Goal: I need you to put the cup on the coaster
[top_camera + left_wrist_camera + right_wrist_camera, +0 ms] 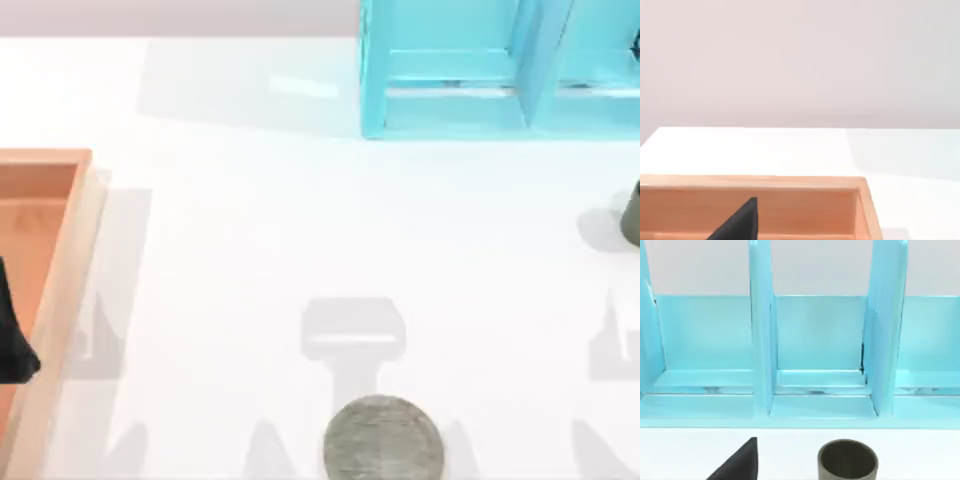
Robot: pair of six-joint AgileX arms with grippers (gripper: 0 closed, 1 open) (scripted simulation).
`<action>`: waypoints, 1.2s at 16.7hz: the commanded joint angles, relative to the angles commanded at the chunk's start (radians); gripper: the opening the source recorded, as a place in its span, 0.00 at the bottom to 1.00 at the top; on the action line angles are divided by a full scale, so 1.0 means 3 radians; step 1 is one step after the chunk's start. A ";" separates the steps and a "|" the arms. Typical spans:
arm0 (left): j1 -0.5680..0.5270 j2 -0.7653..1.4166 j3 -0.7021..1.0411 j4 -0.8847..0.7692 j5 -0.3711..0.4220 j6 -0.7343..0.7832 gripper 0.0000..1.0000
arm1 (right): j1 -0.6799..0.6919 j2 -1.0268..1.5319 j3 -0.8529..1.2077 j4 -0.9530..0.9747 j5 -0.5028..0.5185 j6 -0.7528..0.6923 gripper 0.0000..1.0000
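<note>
The cup [631, 213] stands upright at the top view's right edge, well apart from the coaster [384, 440] at bottom centre, so the right arm should close squarely around its wall, though I cannot tell either pincer's state.

Bright even light, soft grey shadows

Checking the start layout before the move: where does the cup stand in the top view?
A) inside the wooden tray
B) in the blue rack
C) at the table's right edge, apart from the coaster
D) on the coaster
C: the cup stands at the table's right edge, while the coaster lies bare at the near edge.
</note>
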 joint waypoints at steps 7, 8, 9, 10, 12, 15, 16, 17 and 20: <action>0.0000 0.0000 0.0000 0.0000 0.0000 0.0000 1.00 | -0.0008 0.0454 0.0498 -0.0416 0.0126 -0.0292 1.00; 0.0000 0.0000 0.0000 0.0000 0.0000 0.0000 1.00 | -0.0014 0.0639 0.0706 -0.0578 0.0174 -0.0417 1.00; 0.0000 0.0000 0.0000 0.0000 0.0000 0.0000 1.00 | -0.0022 0.0854 0.0946 -0.0753 0.0225 -0.0561 1.00; 0.0000 0.0000 0.0000 0.0000 0.0000 0.0000 1.00 | -0.0030 0.1092 0.1216 -0.0938 0.0279 -0.0723 1.00; 0.0000 0.0000 0.0000 0.0000 0.0000 0.0000 1.00 | -0.0048 0.1608 0.1813 -0.1344 0.0389 -0.1091 1.00; 0.0000 0.0000 0.0000 0.0000 0.0000 0.0000 1.00 | -0.0072 0.2477 0.2682 -0.2018 0.0532 -0.1712 1.00; 0.0000 0.0000 0.0000 0.0000 0.0000 0.0000 1.00 | -0.0080 0.2782 0.2978 -0.2244 0.0566 -0.1930 1.00; 0.0000 0.0000 0.0000 0.0000 0.0000 0.0000 1.00 | -0.0088 0.3090 0.3273 -0.2465 0.0592 -0.2152 1.00; 0.0000 0.0000 0.0000 0.0000 0.0000 0.0000 1.00 | -0.0111 0.4005 0.4119 -0.3079 0.0617 -0.2834 1.00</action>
